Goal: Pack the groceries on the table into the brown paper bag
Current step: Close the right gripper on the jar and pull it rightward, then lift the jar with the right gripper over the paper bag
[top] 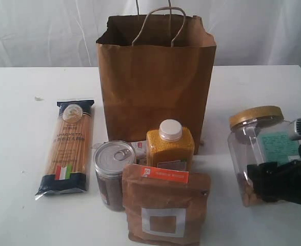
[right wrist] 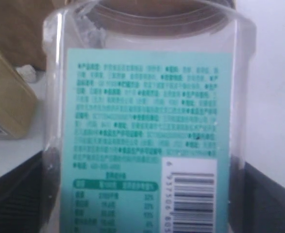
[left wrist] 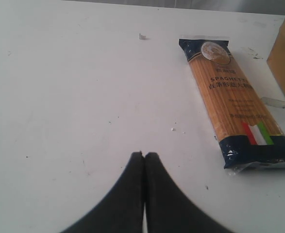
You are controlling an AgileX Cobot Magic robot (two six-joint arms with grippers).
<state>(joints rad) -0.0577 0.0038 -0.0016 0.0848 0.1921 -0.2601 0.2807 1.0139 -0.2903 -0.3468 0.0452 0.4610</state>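
The right tool (top: 281, 182) runs off the exterior view's right edge and covers the lower half of the gold-lidded clear jar (top: 255, 138). The brown pouch with orange label (top: 165, 205) is cut by the bottom edge and hides the lower part of the white-capped yellow bottle (top: 171, 146). The brown paper bag (top: 155, 87) hides its inside below the rim. In the right wrist view the jar's label print is too blurred to read, and its base is cropped.

Bright, even, diffuse light, white table (top: 17, 154) nearly washed out in exterior view, faint soft shadows at base of brown paper bag (top: 155, 92), gold-lidded clear jar (right wrist: 52, 97) close and blurred in right wrist view, label (right wrist: 147, 126) print illegible, left wrist view sharper.
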